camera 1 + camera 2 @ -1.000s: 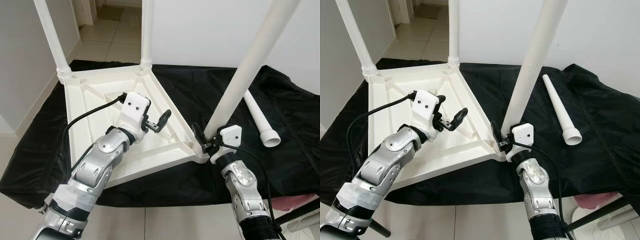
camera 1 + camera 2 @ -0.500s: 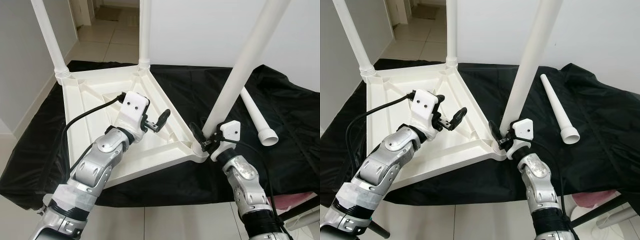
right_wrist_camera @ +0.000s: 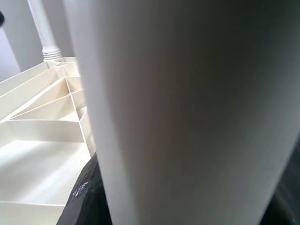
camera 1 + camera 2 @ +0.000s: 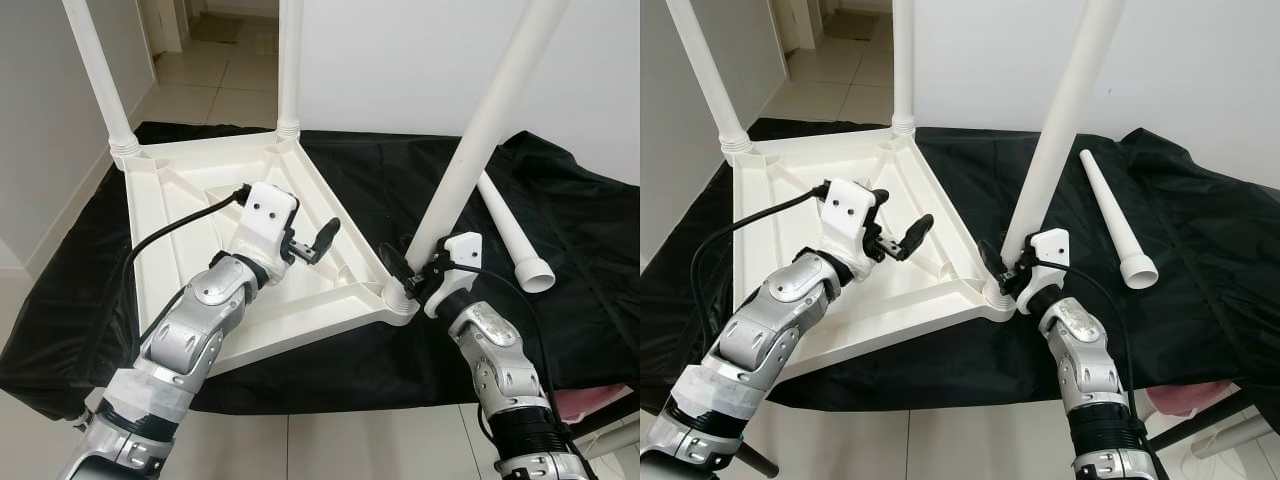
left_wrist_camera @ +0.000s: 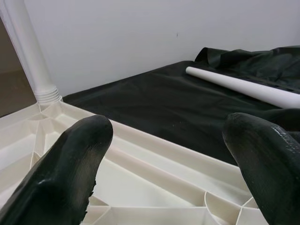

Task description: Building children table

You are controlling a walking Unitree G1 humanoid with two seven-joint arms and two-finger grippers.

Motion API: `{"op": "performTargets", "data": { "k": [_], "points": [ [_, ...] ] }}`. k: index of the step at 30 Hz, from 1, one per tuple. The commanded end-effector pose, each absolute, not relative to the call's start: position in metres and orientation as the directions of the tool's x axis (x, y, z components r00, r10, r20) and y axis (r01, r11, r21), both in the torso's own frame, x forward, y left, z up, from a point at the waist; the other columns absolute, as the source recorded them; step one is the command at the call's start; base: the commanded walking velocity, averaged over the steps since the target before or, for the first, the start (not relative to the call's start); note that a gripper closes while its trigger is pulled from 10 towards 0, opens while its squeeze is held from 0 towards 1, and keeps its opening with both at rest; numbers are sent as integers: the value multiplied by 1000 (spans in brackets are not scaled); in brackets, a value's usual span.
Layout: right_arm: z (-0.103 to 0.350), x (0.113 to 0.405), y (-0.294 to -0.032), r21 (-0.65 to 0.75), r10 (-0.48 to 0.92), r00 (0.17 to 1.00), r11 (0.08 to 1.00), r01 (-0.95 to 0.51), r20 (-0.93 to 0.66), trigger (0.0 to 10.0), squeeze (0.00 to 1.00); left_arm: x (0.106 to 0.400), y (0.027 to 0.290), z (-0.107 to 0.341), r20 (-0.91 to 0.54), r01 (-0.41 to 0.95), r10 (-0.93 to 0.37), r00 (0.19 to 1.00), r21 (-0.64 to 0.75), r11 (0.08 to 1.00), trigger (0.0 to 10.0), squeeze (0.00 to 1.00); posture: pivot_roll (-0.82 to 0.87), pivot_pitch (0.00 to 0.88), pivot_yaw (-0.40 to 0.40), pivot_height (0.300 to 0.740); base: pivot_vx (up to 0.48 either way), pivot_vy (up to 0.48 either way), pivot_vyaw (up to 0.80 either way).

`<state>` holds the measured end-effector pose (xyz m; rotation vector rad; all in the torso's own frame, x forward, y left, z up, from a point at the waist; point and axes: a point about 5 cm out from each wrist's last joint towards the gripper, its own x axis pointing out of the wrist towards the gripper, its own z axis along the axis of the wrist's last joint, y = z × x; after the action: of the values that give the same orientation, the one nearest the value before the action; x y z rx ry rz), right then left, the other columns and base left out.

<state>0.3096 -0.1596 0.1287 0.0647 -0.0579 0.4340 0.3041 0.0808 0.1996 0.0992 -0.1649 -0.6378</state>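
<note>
Right gripper (image 4: 405, 280) is closed around the base of the near table leg (image 4: 478, 135), just above the corner socket of the upturned white tabletop (image 4: 190, 215), which lies underside-up on a black cloth (image 4: 390, 190). Left gripper (image 4: 312, 245) is held over the ribbed underside with its fingers spread wide and nothing between them.

Both far legs are seen standing in their sockets from the head views: the far-left leg (image 4: 98, 75) and the far-middle leg (image 4: 290, 65). A fourth, loose leg (image 4: 515, 235) is seen lying flat on the cloth to the right, well apart from the tabletop. From the left wrist view the two black fingertips (image 5: 75, 164) are shown far apart, with the ribs beneath them, one standing leg and the loose leg (image 5: 243, 86) beyond. In the right wrist view the held leg (image 3: 187, 103) is pressed close against the camera (one dark finger is glimpsed at its side), with the ribs and a far leg behind.

Compared with a second ago, the near leg is seen tilted slightly less, and the right wrist has been turned a little around its base; the left gripper has stayed where it was.

The tops of all three standing legs are cut off, and the seating of the near leg in its socket is hidden by the right gripper.
</note>
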Motion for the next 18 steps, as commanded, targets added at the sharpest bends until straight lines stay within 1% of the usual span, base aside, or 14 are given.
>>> {"op": "performTargets", "data": {
  "k": [1, 5, 6, 7, 9, 10, 14, 15, 16, 18],
  "points": [
    [94, 303, -162, 139, 372, 922, 924, -357, -106, 10000, 0, 300, 78, 198, 95, 664, -681, 726, 159, 730, 10000, 0, 5, 11, -44, 740, 0, 0, 0],
    [95, 304, -158, 160, 309, 946, 943, -291, -99, 10000, 0, 299, 76, 198, 95, 670, -686, 721, 156, 726, 10000, 0, 4, 13, -44, 740, 0, 0, 0],
    [97, 304, -153, 148, 258, 963, 958, -245, -79, 10000, 0, 298, 75, 198, 95, 674, -690, 718, 154, 722, 10000, 0, 2, 16, -46, 740, 0, 0, 0],
    [97, 304, -153, 148, 258, 963, 958, -245, -79, 10000, 0, 298, 75, 198, 95, 674, -690, 718, 154, 722, 10000, 0, 2, 16, -46, 740, 0, 0, 0],
    [101, 303, -146, 120, 190, 981, 976, -184, -47, 10000, 0, 296, 74, 197, 93, 679, -695, 713, 150, 718, 10000, 0, 2, 16, -46, 740, 0, 0, 0],
    [101, 303, -146, 120, 190, 981, 976, -184, -47, 10000, 0, 296, 74, 197, 93, 679, -695, 713, 150, 718, 10000, 0, 2, 16, -46, 740, 0, 0, 0],
    [109, 300, -132, 250, -9, 999, 968, 17, -33, 10000, 0, 295, 73, 196, 95, 682, -696, 712, 146, 717, 10000, 0, -1, 18, -50, 740, 0, 0, 0],
    [109, 300, -132, 250, -9, 999, 968, 17, -33, 10000, 0, 295, 73, 196, 95, 682, -696, 712, 146, 717, 10000, 0, -1, 18, -50, 740, 0, 0, 0],
    [111, 299, -129, 281, -44, 999, 958, 50, -26, 10000, 0, 295, 72, 196, 95, 682, -696, 712, 145, 717, 10000, 0, -1, 18, -52, 740, 0, 0, 0],
    [111, 299, -129, 281, -44, 999, 958, 50, -26, 10000, 0, 295, 72, 196, 95, 682, -696, 712, 145, 717, 10000, 0, -1, 18, -52, 740, 0, 0, 0]
  ]
}}
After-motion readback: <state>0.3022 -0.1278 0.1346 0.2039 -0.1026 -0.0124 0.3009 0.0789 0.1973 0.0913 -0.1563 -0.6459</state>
